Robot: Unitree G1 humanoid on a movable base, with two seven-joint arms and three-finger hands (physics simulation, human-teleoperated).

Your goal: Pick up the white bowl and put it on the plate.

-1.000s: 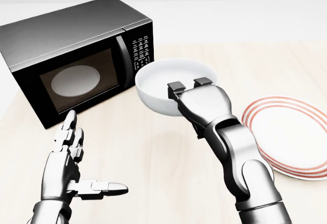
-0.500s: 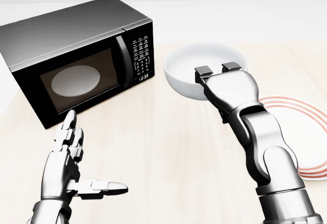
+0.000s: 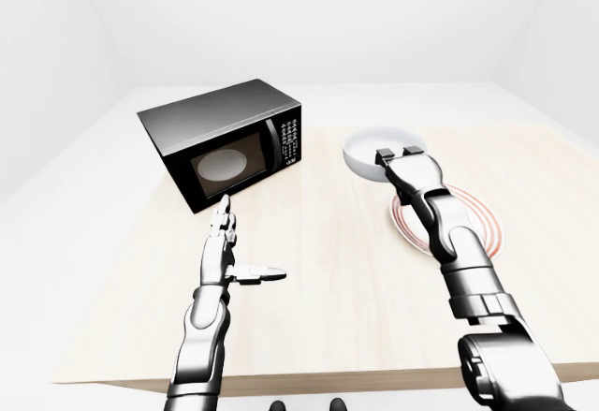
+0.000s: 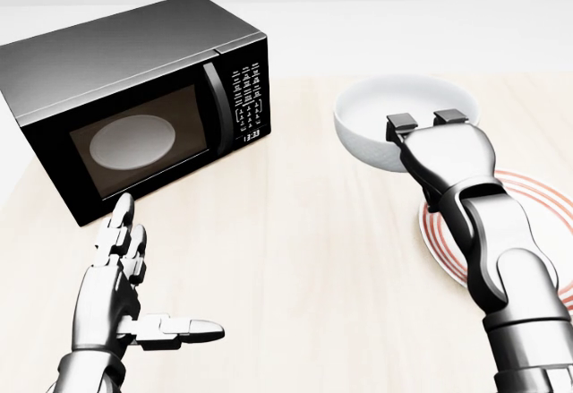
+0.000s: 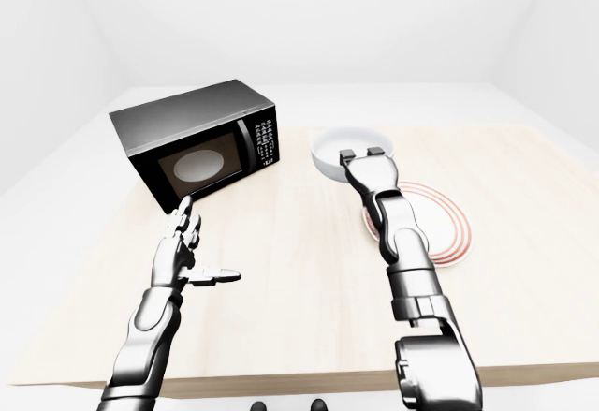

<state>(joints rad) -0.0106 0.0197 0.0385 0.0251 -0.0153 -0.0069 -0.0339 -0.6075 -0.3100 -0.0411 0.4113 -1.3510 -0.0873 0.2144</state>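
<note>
White bowl rim behind right hand

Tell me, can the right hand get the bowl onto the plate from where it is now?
Probably yes. The right hand grips the white bowl by its rim, held beside the plate's upper-left edge in the head view. Nothing lies on the plate or between them.

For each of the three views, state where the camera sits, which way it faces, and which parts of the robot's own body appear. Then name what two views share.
Head view: on the head, angled down at the table; shows the left hand open and the right hand gripping the white bowl.
Left-eye view: head-mounted, wider; whole table, both arms.
Right-eye view: same, shifted slightly sideways.
Shared: both eyes show the microwave and the plate.
</note>
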